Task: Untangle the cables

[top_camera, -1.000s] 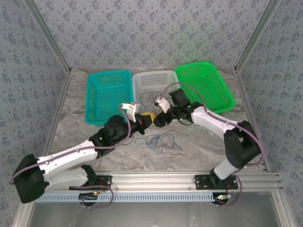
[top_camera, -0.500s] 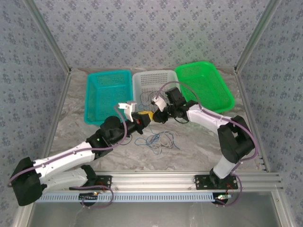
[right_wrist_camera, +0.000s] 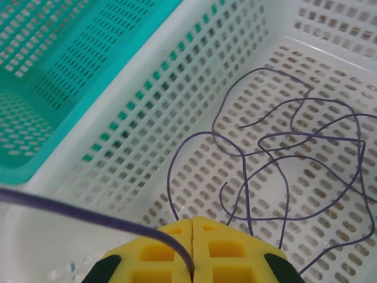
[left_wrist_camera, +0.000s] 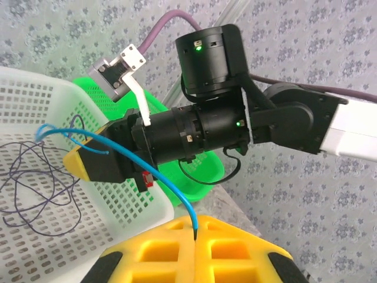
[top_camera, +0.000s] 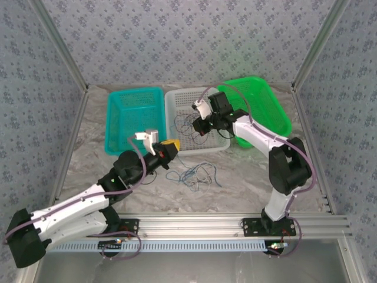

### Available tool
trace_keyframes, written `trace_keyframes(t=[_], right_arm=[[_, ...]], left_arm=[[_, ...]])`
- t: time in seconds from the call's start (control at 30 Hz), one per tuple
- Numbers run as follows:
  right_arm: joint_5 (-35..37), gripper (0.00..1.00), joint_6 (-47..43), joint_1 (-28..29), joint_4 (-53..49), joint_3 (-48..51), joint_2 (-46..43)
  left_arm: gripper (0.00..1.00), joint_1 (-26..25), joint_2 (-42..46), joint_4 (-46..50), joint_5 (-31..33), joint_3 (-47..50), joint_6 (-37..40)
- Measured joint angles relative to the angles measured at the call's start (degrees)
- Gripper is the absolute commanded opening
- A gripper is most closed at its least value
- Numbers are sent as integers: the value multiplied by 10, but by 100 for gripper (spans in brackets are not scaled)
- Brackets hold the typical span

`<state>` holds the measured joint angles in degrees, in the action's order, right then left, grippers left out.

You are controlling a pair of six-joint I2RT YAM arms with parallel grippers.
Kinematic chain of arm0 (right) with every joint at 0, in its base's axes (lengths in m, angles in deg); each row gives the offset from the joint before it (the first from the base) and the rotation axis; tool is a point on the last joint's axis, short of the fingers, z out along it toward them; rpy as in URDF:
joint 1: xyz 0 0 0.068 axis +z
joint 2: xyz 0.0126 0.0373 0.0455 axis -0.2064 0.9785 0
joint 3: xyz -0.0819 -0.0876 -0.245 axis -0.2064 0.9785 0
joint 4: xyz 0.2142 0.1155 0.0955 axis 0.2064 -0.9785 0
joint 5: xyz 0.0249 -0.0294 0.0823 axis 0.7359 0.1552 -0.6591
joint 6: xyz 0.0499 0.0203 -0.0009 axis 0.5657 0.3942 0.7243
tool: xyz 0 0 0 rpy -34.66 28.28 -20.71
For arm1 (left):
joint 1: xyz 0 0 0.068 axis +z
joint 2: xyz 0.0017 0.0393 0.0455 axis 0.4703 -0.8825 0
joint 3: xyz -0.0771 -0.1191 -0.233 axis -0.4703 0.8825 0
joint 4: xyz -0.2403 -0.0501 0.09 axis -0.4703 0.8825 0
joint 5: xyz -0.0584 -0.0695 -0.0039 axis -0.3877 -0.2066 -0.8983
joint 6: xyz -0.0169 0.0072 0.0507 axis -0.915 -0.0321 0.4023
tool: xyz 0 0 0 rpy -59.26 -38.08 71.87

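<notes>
three baskets are sitting in a row at the far side of the table [top_camera: 247, 171]: a teal basket [top_camera: 135, 92] on the left, a white basket [top_camera: 194, 92] in the middle and a green basket [top_camera: 265, 100] on the right. loose loops of purple cable [top_camera: 189, 125] are lying on the white basket's perforated floor. a separate tangle of blue and pale cables [top_camera: 197, 175] is resting on the table just in front of that basket

the right arm is reaching up from its base and bending leftwards past the green basket's near corner, so the right gripper [top_camera: 199, 125] is hanging over the white basket. the left arm is stretching diagonally across the table, with the left gripper [top_camera: 169, 146] raised just beside the white basket's near left corner

in the right wrist view its yellow pads [right_wrist_camera: 171, 250] are pressing together and pinching one strand of the purple cable. that strand is running off to the left, and the rest is curling on the basket floor below. in the left wrist view the left fingers [left_wrist_camera: 230, 253] are clenching on the end of a blue cable [left_wrist_camera: 187, 209], which is arcing up and left, crossing in front of the right gripper's tip towards the white basket; whether it is touching that tip is not clear
</notes>
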<state>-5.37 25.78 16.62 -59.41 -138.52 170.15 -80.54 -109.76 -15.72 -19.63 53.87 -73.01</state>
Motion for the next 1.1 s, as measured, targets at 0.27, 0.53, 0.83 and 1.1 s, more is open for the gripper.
trace_keyframes(t=[0.27,0.53,0.83,1.1], right_arm=[[9,0,62,-28,-47,-49,64],[12,51,94,-29,-78,-62,65],[40,78,100,-26,-91,-51,29],[79,68,90,16,-47,108,-176]], left_arm=[[5,0,33,11,12,23,-5],[5,0,9,17,11,36,-18],[6,0,-1,16,11,36,-18],[6,0,-18,14,2,30,-16]])
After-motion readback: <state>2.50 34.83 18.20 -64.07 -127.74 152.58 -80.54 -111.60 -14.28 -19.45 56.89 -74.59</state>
